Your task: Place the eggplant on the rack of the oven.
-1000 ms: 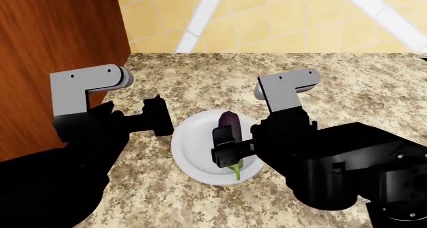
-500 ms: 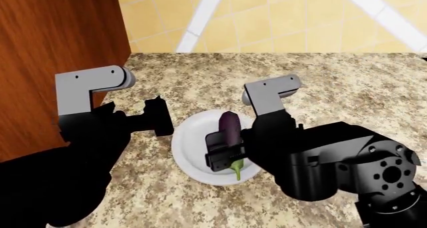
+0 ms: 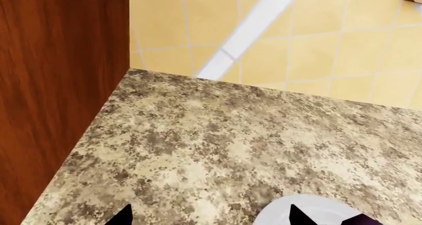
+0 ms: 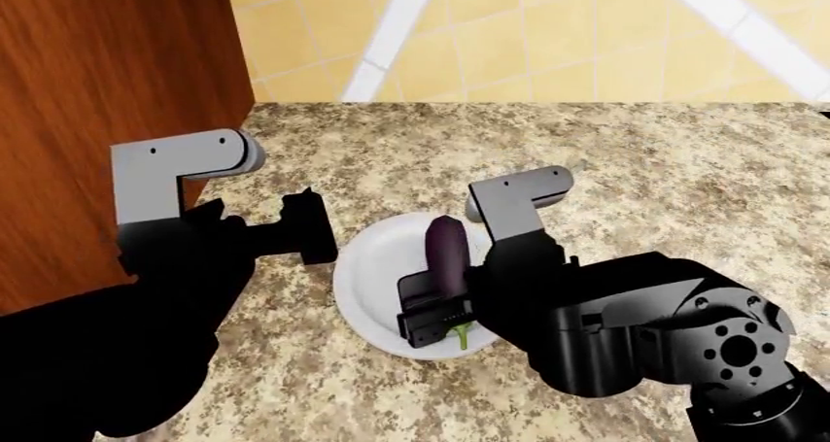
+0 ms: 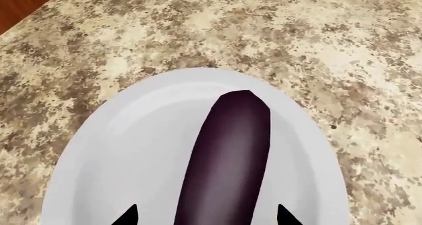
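Through my left wrist view I see mostly the speckled counter, the wooden cabinet side and the tiled wall. Only the two dark tips of my left jaws show, spread well apart with nothing between them, and a sliver of the white plate lies just beyond.

From the head view, my left arm hangs beside the plate, its jaws empty and idle. My right jaws are low over the plate at the stem end of the eggplant, which lies lengthwise on the plate with its green stem toward me. The black fingers straddle it, but whether they touch it I cannot tell from here.

In my right wrist view the eggplant runs straight out between my two fingertips, which stand apart on either side of it. There is a gap on each flank, so my right jaws are open around it, not gripping.

As I judge it, the task is barely begun: the eggplant rests on its plate, ungrasped. Neither oven nor rack is in sight; closing, lifting, carrying and placing all remain
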Robot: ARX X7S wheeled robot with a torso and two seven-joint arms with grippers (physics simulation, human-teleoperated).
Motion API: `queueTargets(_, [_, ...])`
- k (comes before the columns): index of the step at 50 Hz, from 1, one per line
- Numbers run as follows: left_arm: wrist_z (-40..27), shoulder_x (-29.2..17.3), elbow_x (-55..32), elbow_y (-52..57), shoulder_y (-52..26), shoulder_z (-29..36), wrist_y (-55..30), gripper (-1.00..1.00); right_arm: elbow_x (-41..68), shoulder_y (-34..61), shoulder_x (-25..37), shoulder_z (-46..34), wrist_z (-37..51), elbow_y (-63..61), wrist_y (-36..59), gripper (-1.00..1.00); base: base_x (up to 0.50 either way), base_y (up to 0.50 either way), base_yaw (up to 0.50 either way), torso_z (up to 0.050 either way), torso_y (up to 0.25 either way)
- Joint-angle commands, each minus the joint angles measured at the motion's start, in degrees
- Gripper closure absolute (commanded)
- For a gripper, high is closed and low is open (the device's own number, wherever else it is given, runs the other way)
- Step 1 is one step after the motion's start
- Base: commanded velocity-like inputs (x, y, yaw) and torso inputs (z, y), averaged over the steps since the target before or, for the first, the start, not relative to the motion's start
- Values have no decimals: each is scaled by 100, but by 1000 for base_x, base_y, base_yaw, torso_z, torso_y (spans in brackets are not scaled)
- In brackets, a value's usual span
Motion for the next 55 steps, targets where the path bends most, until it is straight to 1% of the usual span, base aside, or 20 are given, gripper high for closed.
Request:
queueTargets(1, [6,-21,17,-7,8,30,30,-100,-55,-21,14,-51,-109,21,-16,-100,0,0,0,0,0])
queueTargets(34, [117,-49,136,-84,21,141,130,-100,-158,37,55,-291,-190,179,19,-100,0,0,0,0,0])
queueTargets(45, [145,-61,164,-101,40,171,165,-100,-281,26,55,-339,-357,178,-10,-100,0,0,0,0,0])
queueTargets(46, [134,-65,154,-97,31,172,161,-100,-284,31,59,-343,-361,171,-9,100,0,0,0,0,0])
queueTargets(55, [100,-72,133,-76,10,194,172,-100,-375,96,165,-363,-272,14,2,100,0,0,0,0,0])
